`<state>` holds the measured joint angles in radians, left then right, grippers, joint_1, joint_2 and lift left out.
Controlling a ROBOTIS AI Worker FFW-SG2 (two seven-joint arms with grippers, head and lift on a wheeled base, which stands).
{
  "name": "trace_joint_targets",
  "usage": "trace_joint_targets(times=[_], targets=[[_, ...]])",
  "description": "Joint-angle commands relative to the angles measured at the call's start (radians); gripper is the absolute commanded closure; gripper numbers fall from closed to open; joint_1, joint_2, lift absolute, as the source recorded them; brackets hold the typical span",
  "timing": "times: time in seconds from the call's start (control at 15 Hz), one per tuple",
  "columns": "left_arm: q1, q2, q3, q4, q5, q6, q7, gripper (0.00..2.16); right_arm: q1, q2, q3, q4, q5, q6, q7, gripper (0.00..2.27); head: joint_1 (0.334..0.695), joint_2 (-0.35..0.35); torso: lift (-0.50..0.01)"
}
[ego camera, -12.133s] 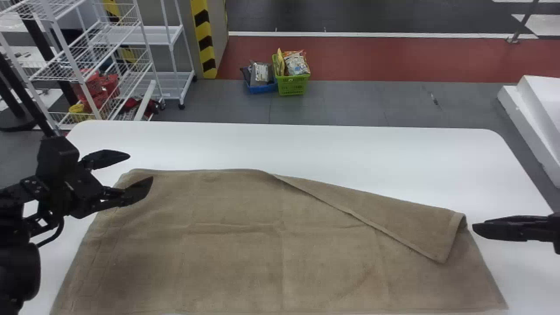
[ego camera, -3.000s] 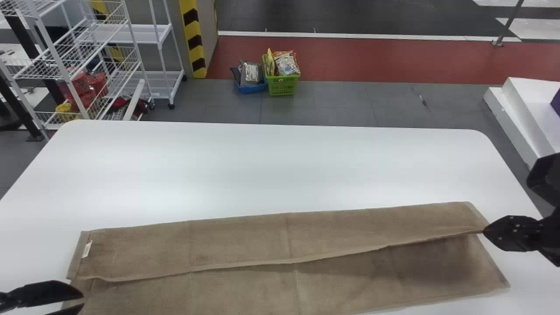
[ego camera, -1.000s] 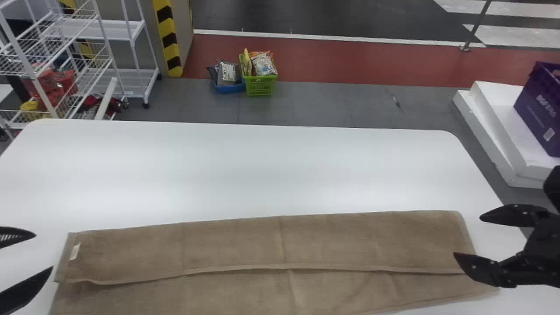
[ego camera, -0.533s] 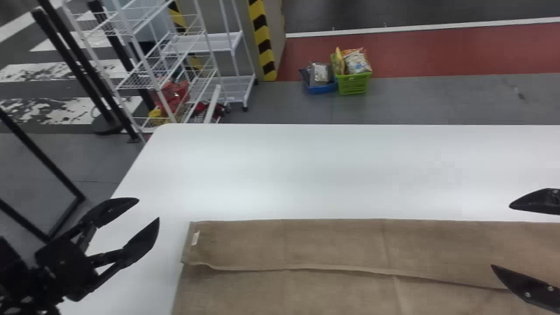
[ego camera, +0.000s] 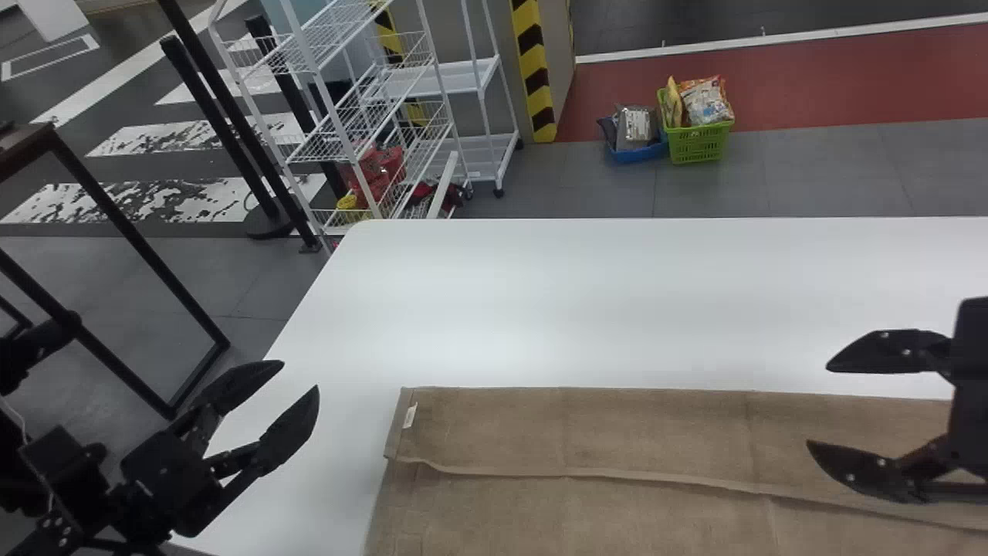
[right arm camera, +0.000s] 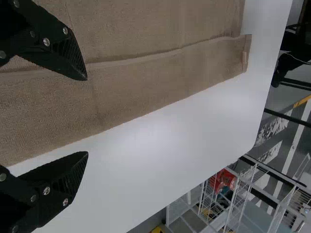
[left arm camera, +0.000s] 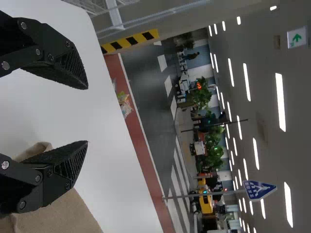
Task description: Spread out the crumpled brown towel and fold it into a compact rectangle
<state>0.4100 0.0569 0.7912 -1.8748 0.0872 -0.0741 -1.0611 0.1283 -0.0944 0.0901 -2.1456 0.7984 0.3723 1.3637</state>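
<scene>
With right claw now released from the hem and left claw spread too, has left the brown towel on the table, folded over along its far side, likely ready for another fold.

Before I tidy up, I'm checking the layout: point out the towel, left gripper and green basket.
Towel (ego camera: 502, 432), head view: its folded-over layer.
Left gripper (ego camera: 300, 376), head view: midway between its open fingertips.
Green basket (ego camera: 698, 145), head view: its front side.
</scene>
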Motion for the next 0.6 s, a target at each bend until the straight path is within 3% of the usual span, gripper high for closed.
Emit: trace_joint_targets(times=[0.0, 0.53], targets=[[0.001, 0.001, 0.010, -0.004, -0.012, 0.024, -0.017, 0.52, -0.059, -0.001, 0.059, 0.016, 0.008, 0.103, 0.003, 0.42, 0.695, 0.350, -0.127], [0.001, 0.017, -0.006, -0.007, -0.089, 0.012, -0.189, 0.53, -0.116, 0.001, 0.025, 0.115, 0.004, 0.182, 0.003, 0.41, 0.695, 0.350, -0.127]])
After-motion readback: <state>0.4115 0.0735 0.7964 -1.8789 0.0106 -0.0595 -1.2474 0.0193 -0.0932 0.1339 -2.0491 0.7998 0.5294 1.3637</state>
